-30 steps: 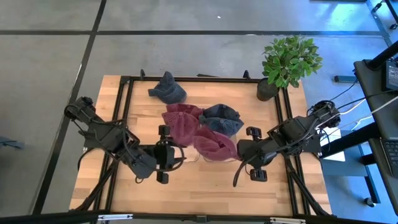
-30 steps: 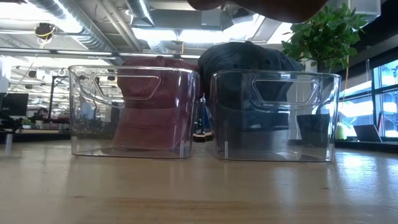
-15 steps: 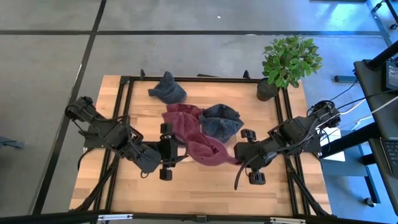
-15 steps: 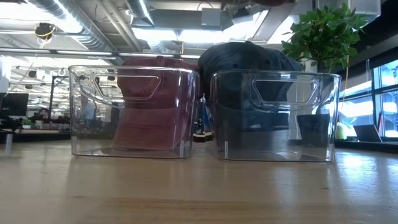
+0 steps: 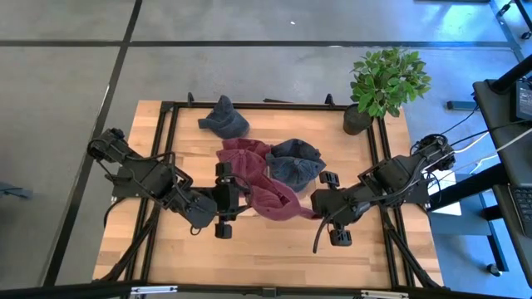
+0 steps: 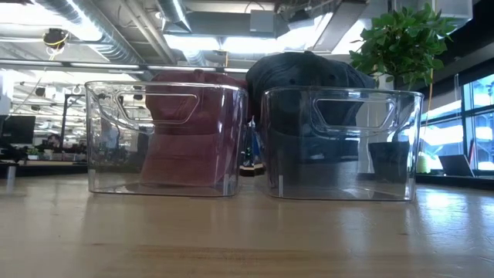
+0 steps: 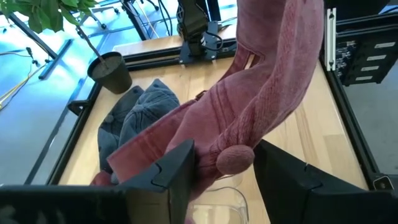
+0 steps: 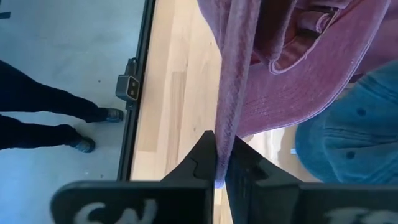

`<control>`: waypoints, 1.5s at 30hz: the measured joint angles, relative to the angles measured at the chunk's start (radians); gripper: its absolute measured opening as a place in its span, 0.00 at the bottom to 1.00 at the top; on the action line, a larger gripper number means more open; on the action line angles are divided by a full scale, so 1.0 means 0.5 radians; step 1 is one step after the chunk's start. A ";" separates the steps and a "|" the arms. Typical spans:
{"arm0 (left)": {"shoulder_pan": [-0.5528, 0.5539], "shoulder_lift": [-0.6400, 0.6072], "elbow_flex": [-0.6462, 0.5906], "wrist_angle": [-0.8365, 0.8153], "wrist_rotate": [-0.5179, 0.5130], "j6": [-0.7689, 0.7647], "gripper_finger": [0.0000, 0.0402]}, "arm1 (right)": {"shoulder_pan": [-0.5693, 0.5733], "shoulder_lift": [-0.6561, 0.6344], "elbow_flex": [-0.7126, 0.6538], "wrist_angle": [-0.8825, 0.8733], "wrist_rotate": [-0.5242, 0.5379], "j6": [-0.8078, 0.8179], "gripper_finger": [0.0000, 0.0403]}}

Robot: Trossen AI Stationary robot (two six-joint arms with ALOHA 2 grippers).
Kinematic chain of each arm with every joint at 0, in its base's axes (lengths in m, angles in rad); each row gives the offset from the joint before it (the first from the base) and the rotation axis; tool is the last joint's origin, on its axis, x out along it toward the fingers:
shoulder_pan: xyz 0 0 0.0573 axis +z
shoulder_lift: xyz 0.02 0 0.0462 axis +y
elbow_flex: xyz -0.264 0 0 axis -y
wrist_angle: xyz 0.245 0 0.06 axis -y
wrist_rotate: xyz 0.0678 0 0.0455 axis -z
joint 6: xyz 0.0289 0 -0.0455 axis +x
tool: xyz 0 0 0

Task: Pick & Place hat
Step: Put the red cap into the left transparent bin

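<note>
A dark red cap spans the gap between my two grippers, above the near side of the table. My left gripper (image 5: pixel 237 202) is at one end and my right gripper (image 5: pixel 316 208) is at the opposite edge; both hold it. Two clear bins (image 6: pixel 166 139) (image 6: pixel 343 143) stand on the table behind it. One bin holds red hats (image 5: pixel 243 158), the other blue hats (image 5: pixel 295 162). A blue cap (image 5: pixel 223 119) lies on the table near the far edge. My left gripper (image 7: pixel 225 168) has one end of the hat between its two fingers, which stay well apart with gathered cloth filling the gap. It comes in level from the table's left. The hat runs on away from it, clear of the table. My right gripper (image 8: pixel 221 168) pinches a thin edge of the hat (image 8: pixel 229 124) between its two fingers, which are nearly closed. It comes from the table's right. The rest of the hat (image 8: pixel 292 68) spreads out beyond the fingers, lifted clear.
A potted plant (image 5: pixel 386 79) stands at the far right corner. A black frame (image 5: pixel 170 133) runs round the table. A person's legs (image 8: pixel 50 112) show on the floor beyond the table edge. Bare wood (image 5: pixel 274 257) lies along the near edge.
My right gripper has moved toward the table's left and my left gripper has hardly moved. The hat was a bunched lump by the right gripper; it is now drawn out into a longer strip reaching the left gripper. A dark shape has left the top of the low view.
</note>
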 joint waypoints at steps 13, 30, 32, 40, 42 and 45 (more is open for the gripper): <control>0.000 0.001 0.000 0.057 0.010 0.139 0.10 | 0.000 0.000 0.000 0.004 0.031 0.008 0.05; 0.195 -0.007 0.176 -0.021 0.268 0.091 0.10 | -0.017 -0.005 0.001 -0.176 0.198 0.026 0.35; 0.256 -0.007 0.238 -0.095 0.367 0.090 0.10 | -0.025 -0.011 0.002 -0.288 0.238 0.098 0.38; 0.504 -0.007 0.312 -0.476 0.481 -0.151 0.10 | -0.023 -0.022 0.002 -0.566 0.424 0.317 0.42; 0.553 0.008 0.309 -0.600 0.491 -0.265 0.10 | -0.024 -0.022 0.002 -0.566 0.444 0.323 0.42; 0.598 0.039 0.309 -0.733 0.542 -0.331 0.10 | -0.024 -0.022 0.002 -0.566 0.448 0.321 0.42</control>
